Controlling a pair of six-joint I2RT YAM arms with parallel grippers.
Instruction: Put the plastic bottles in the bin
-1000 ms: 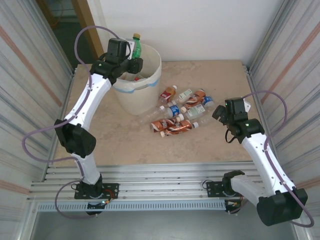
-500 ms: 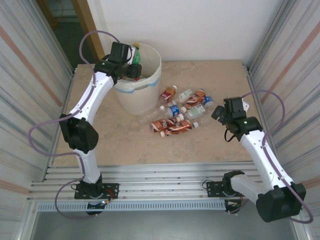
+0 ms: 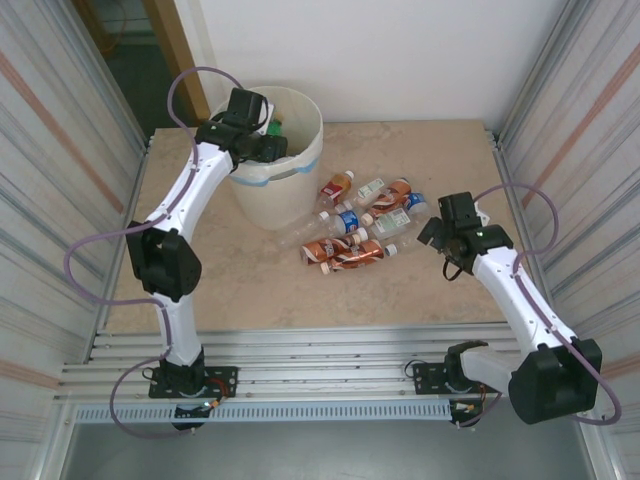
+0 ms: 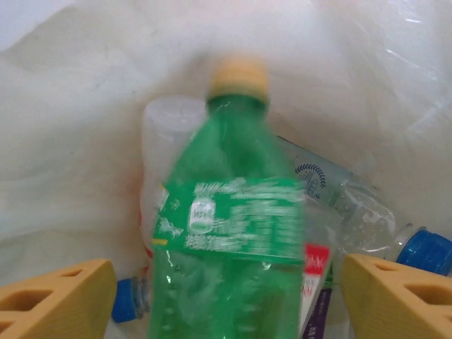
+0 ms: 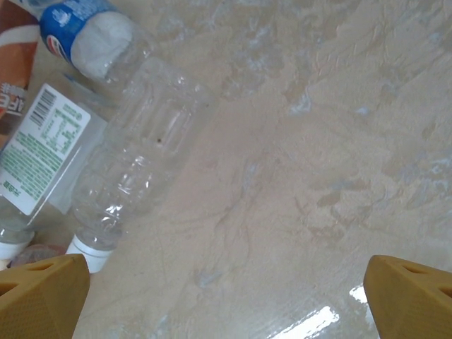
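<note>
The cream-white bin (image 3: 278, 196) stands at the back left of the table. My left gripper (image 3: 268, 142) hangs over its mouth. In the left wrist view this gripper (image 4: 226, 314) is open, its yellow fingers (image 4: 56, 296) far apart. A green bottle (image 4: 233, 233) with a green label sits blurred between them, touching neither, cap pointing toward the bin's back wall. Below it lie other bottles, one with a blue cap (image 4: 425, 251). Several bottles (image 3: 360, 228) lie grouped on the table. My right gripper (image 3: 432, 232) is open just right of them, above bare table (image 5: 282, 176), beside a clear bottle (image 5: 141, 148).
A pale bag (image 4: 70, 141) lines the bin. Metal-ribbed walls (image 3: 585, 150) close in both sides of the table. A bottle with a blue label (image 5: 78, 21) and one with a green-and-white label (image 5: 42, 148) lie left of the right gripper.
My left arm has carried the green bottle from above the bin's rim down into its mouth, and the fingers now stand clear of it. My right gripper has crept left toward the bottles.
</note>
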